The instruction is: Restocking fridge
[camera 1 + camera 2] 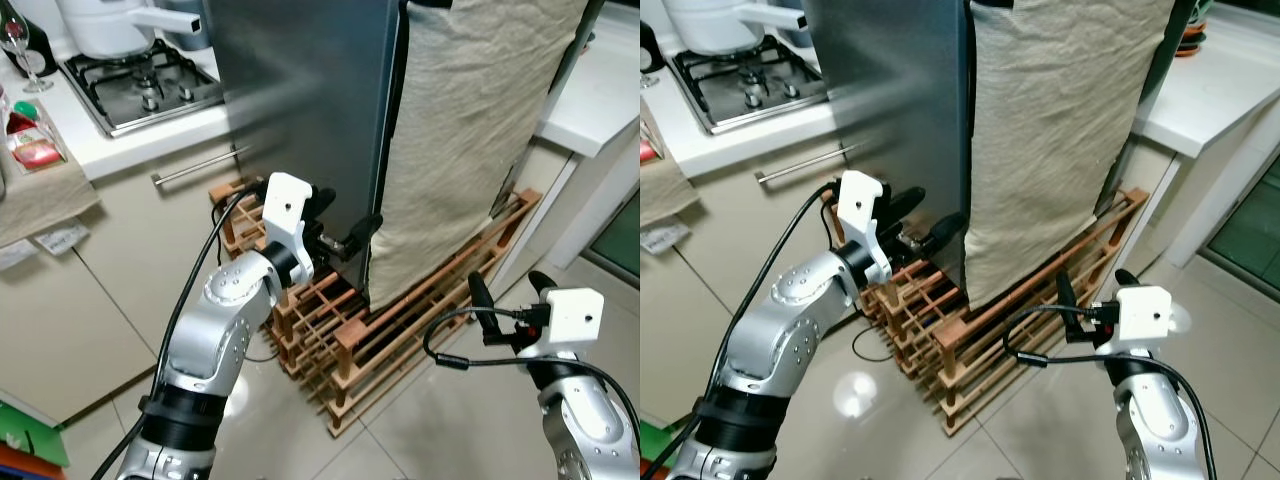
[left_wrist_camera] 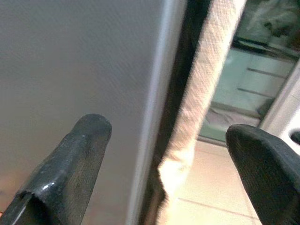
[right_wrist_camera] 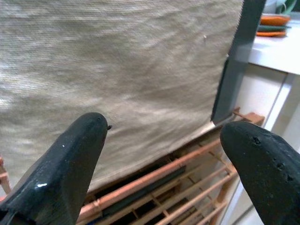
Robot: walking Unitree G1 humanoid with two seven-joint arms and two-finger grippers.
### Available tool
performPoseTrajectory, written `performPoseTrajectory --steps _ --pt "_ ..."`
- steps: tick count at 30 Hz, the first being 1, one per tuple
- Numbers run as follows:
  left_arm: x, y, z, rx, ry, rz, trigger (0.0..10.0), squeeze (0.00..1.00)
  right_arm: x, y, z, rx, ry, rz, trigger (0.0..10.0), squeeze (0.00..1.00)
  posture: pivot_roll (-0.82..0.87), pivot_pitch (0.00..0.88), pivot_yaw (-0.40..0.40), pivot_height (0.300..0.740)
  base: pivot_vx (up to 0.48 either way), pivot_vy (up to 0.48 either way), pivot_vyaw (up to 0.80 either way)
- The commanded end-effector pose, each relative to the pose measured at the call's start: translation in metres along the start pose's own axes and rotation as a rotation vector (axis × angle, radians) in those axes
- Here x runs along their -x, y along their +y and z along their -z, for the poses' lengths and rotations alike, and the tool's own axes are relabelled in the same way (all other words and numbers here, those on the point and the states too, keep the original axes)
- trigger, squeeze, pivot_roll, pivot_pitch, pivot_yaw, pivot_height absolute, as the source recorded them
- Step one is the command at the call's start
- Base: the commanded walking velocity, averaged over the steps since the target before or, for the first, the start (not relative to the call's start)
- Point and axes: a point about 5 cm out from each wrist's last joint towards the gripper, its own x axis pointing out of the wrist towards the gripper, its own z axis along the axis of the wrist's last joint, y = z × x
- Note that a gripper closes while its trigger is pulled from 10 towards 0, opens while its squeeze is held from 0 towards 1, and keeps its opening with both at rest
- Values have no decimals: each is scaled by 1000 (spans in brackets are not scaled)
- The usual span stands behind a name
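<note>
We see the fridge (image 1: pixel 300 100), a tall grey steel body, standing on a wooden rack (image 1: pixel 400 330) that sits on the tiled floor (image 1: pixel 450 420), pushed against the end of the white surface (image 1: pixel 130 150). A beige cloth (image 1: pixel 470 130) hangs down over the fridge's front, its lower hem reaching to the rack. Our left hand (image 1: pixel 345 225) is raised at the fridge's lower front corner, its fingers (image 2: pixel 70 164) spread, one lying against the steel side and the other out past the cloth's edge, with the dark gap along the door edge between them. Our right hand (image 1: pixel 505 295) hovers lower, near the rack's outer end and apart from the cloth, its fingers (image 3: pixel 65 164) spread wide and holding nothing. On the surface beside the fridge sit a gas hob (image 1: pixel 140 85) with a white pot (image 1: pixel 110 25) on it, and a wine glass (image 1: pixel 20 45) near the back edge.
</note>
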Motion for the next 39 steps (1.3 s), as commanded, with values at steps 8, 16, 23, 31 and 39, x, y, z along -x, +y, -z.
performPoseTrajectory --steps 8,16,23,31,39 --pt "-14 -5 2 1 -1 44 10000 0 -6 2 -5 -5 -26 -12 10000 0 -154 4 43 740 0 0 0" --pt "-25 -9 -4 13 -37 66 10000 0 -5 3 -4 -7 -21 -16 10000 0 -157 6 44 740 0 0 0" --pt "-32 -11 -10 22 -70 72 10000 0 -4 5 -2 -10 -16 -18 10000 0 -161 5 48 740 0 0 0" --pt "-41 -14 -17 25 -96 74 10000 0 -1 5 2 -10 3 -23 10000 0 -162 7 48 740 0 0 0" --pt "-60 -7 -22 51 -125 -49 10000 0 2 10 13 -27 63 -66 10000 0 -172 0 50 740 0 0 0"
